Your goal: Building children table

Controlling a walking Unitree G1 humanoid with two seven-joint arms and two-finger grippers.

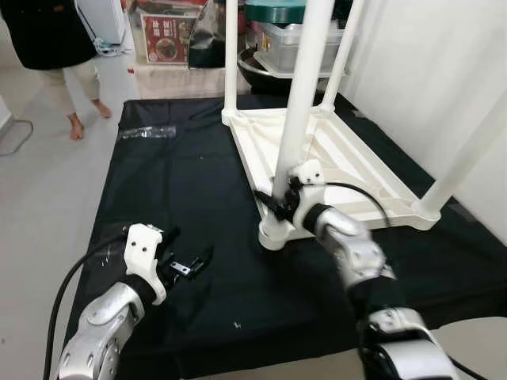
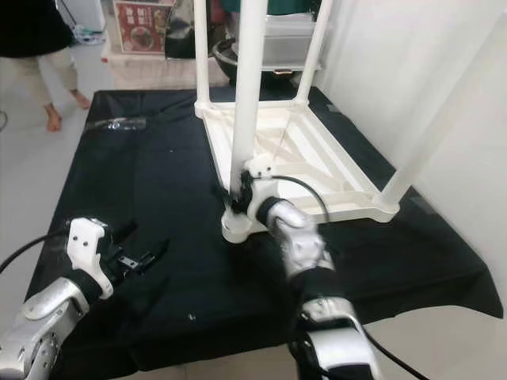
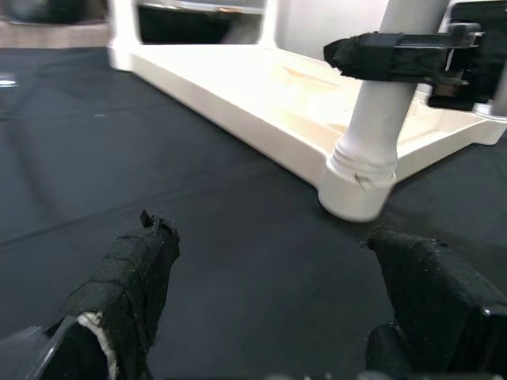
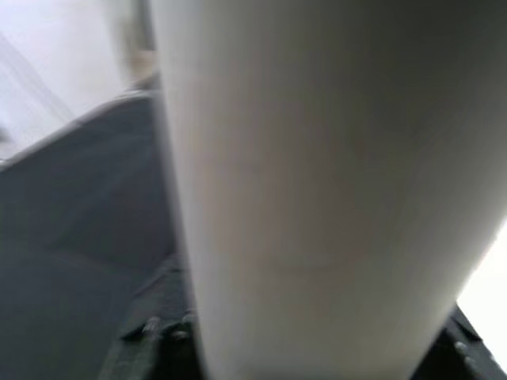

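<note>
The children's table [image 1: 348,162] lay upside down on a black cloth [image 1: 182,229], its white underside facing up and all four white legs standing upright from the corners. The tabletop occupied the right half of the cloth, next to a white wall [image 1: 428,71]. The near-left leg [image 1: 305,87] stood in its round corner socket [image 1: 275,232], which rested at the edge of the tabletop nearest the robot.

The right gripper [image 1: 279,199] was positioned at the lower part of that near-left leg, just above the socket. Its black fingers were clamped on the leg, one finger [image 3: 388,57] visible across the leg in the left wrist view. In the right wrist view the leg's white surface [image 4: 317,182] stood directly in front of the camera.

The left gripper [image 1: 186,265] hovered low over the black cloth, left of the table and apart from it. Its two black fingers [image 3: 127,277] were spread apart with nothing between them, pointing toward the socketed corner.

A clear plastic bag [image 1: 146,132] lay on the far-left part of the cloth. Beyond the cloth stood storage boxes [image 1: 289,36] and a red-labelled carton [image 1: 166,39]. A person [image 1: 59,47] stood barefoot on the floor at the far left.
</note>
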